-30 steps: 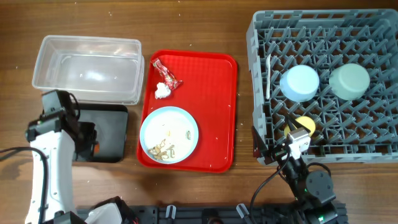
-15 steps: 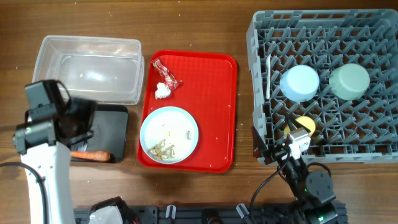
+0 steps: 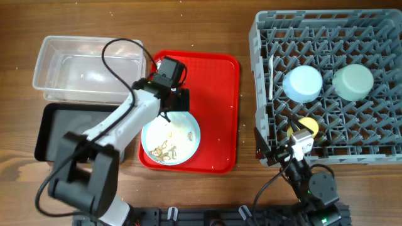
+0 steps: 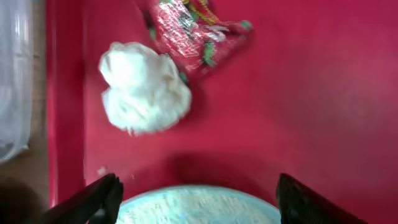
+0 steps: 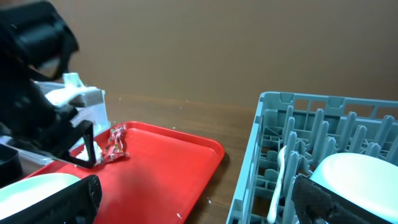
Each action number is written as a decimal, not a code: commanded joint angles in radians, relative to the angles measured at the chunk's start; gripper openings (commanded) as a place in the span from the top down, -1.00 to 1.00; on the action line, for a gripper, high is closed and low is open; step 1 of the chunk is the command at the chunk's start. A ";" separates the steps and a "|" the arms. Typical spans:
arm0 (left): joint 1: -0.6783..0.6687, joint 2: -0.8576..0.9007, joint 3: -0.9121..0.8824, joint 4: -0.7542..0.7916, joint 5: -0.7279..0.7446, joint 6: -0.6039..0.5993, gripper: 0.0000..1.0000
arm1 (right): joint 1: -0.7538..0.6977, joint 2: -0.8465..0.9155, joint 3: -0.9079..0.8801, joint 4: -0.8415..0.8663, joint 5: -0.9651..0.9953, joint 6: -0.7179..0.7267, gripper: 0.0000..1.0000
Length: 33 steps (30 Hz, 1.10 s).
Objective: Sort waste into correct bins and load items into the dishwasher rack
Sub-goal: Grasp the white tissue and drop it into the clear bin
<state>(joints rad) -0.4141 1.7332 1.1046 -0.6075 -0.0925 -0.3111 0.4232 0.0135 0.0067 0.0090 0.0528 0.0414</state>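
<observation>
— So, where did we hold our left gripper (image 4: 198,190)?
— Above the red tray (image 4: 311,112), fingers spread, near the tissue (image 4: 144,87) beside the wrapper (image 4: 196,34). Our right gripper (image 5: 196,190) gaped too.

Overhead looks straight down; both wrist views share the red tray (image 3: 220,113), the left's very close.

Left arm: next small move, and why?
Probably ease the open left tool forward and down over the small white crumpled tissue, which lies loose on the red plastic serving tray just ahead of it, beside the red-and-white crinkled wrapper; nothing is gripped yet.
</observation>
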 commanded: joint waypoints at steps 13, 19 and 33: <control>0.000 0.153 0.033 0.188 -0.234 0.016 0.43 | -0.004 -0.009 -0.002 0.005 -0.009 0.014 -1.00; -0.003 -0.024 0.201 0.023 -0.233 0.011 0.72 | -0.004 -0.009 -0.002 0.005 -0.009 0.014 -0.99; 0.390 0.000 0.235 -0.097 -0.184 -0.188 -0.41 | -0.004 -0.009 -0.002 0.005 -0.009 0.014 -0.99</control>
<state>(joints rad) -0.0338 1.7271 1.3197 -0.7059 -0.3183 -0.4885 0.4232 0.0135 0.0067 0.0090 0.0525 0.0414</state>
